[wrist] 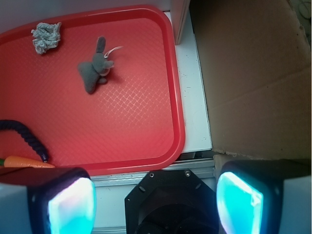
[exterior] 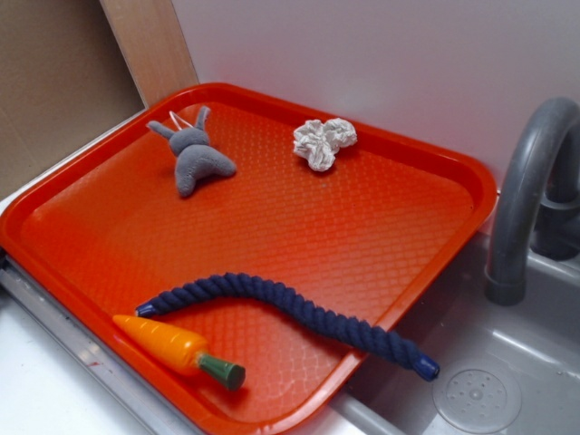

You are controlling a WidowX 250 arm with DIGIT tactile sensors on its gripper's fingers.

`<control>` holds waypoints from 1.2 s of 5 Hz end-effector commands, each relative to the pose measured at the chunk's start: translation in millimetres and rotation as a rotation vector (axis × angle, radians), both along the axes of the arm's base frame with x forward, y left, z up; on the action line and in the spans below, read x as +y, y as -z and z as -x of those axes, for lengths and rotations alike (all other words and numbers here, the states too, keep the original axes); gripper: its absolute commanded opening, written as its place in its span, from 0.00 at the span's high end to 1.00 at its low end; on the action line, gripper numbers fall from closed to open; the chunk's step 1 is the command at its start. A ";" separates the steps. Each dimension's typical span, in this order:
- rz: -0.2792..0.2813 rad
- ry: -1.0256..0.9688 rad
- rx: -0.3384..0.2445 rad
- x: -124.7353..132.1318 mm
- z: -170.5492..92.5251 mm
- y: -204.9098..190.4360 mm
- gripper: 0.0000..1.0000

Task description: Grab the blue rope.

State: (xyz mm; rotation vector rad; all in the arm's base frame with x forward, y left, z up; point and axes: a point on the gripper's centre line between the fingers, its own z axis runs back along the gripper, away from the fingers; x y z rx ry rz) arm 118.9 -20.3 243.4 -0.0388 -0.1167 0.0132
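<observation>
Claw (wrist: pixel 155 200) spread wide, empty, hovering off the red tray's (wrist: pixel 178 122) edge, well apart from blue rope (exterior: pixel 299 313) beside toy carrot (exterior: pixel 177 349).

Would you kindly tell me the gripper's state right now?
Gripper: open, holding nothing; thick twisted navy blue rope lies untouched on the red plastic tray.

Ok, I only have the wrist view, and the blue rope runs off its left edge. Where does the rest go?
Observer: The blue rope winds along the tray, and its far capped end pokes out over the rim, above the sink.
Operator: Anything on top of it?
Observer: No, its whole length lies uncovered. The toy carrot lies just beside the other end.
</observation>
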 end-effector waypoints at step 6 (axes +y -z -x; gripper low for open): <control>-0.060 1.036 -0.315 -207.0 -64.4 10.7 0.00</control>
